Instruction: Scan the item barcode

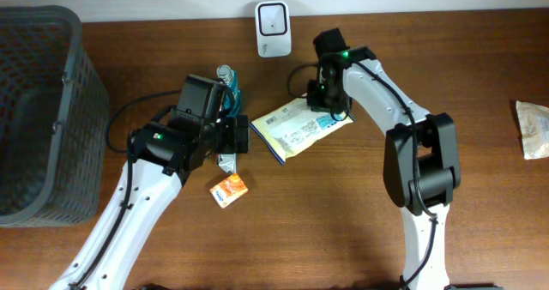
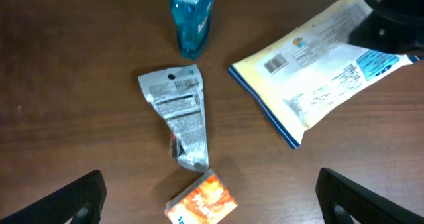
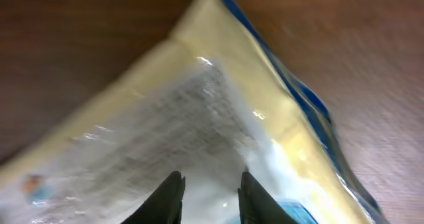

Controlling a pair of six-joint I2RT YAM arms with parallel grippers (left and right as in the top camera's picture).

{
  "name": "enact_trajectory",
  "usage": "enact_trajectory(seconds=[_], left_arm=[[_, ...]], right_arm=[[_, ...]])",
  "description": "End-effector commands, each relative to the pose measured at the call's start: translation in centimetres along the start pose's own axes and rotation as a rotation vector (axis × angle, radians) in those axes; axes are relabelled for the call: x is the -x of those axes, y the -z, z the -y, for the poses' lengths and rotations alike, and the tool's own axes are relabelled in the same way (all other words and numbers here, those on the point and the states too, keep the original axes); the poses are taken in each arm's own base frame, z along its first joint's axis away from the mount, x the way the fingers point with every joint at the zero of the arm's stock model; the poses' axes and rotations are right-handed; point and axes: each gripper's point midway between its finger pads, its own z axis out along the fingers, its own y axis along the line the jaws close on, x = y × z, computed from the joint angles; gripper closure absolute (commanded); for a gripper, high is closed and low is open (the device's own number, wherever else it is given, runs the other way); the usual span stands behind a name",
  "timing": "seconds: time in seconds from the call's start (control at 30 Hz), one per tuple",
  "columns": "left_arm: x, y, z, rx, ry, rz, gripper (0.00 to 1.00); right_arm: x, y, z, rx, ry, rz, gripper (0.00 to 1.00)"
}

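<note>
A yellow-white pouch with a blue edge lies flat on the table, its printed side and barcode facing up. My right gripper is down on the pouch's right end. In the right wrist view its fingers stand a narrow gap apart, with the pouch's film showing between and beyond them. My left gripper hangs wide open above a crumpled silver pouch and an orange box, holding nothing. A white scanner stands at the table's back edge.
A blue tube lies just beyond the silver pouch. A dark mesh basket fills the far left. Another packet lies at the right edge. Cables run behind both arms.
</note>
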Motion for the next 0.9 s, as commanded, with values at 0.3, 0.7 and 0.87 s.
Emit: enact_trajectory(seconds=[0.3, 0.7, 0.87], left_arm=[[-0.5, -0.5, -0.4, 0.02, 0.01, -0.019, 0.01], [-0.5, -0.5, -0.4, 0.019, 0.01, -0.018, 0.01], [-0.5, -0.6, -0.4, 0.018, 0.011, -0.016, 0.01]], right_arm=[[-5.3, 2.8, 2.1, -0.003, -0.083, -0.233, 0.64], [-8.0, 4.5, -0.6, 0.076, -0.007, -0.314, 0.67], [-5.1, 4.1, -3.9, 0.227, 0.023, -0.2, 0.75]])
